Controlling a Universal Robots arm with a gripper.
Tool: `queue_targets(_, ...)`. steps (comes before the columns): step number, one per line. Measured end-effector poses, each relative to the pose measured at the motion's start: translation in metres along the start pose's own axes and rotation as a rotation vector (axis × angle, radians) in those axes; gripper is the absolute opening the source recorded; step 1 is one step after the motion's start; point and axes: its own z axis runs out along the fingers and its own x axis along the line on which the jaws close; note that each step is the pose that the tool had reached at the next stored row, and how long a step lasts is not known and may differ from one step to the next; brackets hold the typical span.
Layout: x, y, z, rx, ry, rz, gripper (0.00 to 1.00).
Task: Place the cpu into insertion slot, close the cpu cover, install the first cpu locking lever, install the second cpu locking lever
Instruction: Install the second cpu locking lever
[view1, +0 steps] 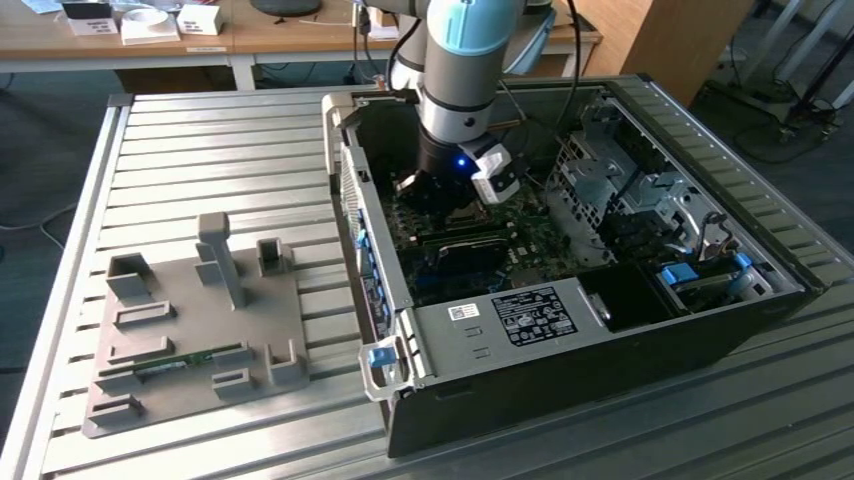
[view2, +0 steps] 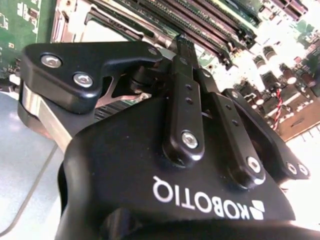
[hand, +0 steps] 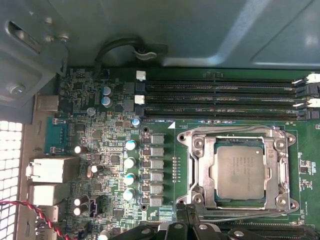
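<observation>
In the first wrist view the cpu (hand: 239, 172), a pale silvery-grey square, lies flat in its socket on the green motherboard. The cpu cover (hand: 201, 170), a silvery metal frame, lies down around it with the chip showing through its open centre. I cannot make out how the locking levers stand. My gripper (hand: 182, 221) sits just beside the socket's edge, its black fingertips close together. The second wrist view shows the gripper (view2: 182, 45) shut, with nothing visible between the fingers. In the exterior view the gripper (view1: 443, 195) reaches down into the open computer case (view1: 561, 390).
Long memory slots (hand: 220, 97) run beside the socket. A grey box with a white label (view1: 534, 315) lies in the case toward its front. A grey fixture plate (view1: 200, 340) with upright holders rests on the slatted metal table (view1: 200, 150), at the exterior view's left.
</observation>
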Motion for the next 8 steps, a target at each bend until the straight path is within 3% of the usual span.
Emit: queue_targets(8, 0.0003, -0.0001, 0.0010, -0.0010, -0.0002, 0.000, 0.11)
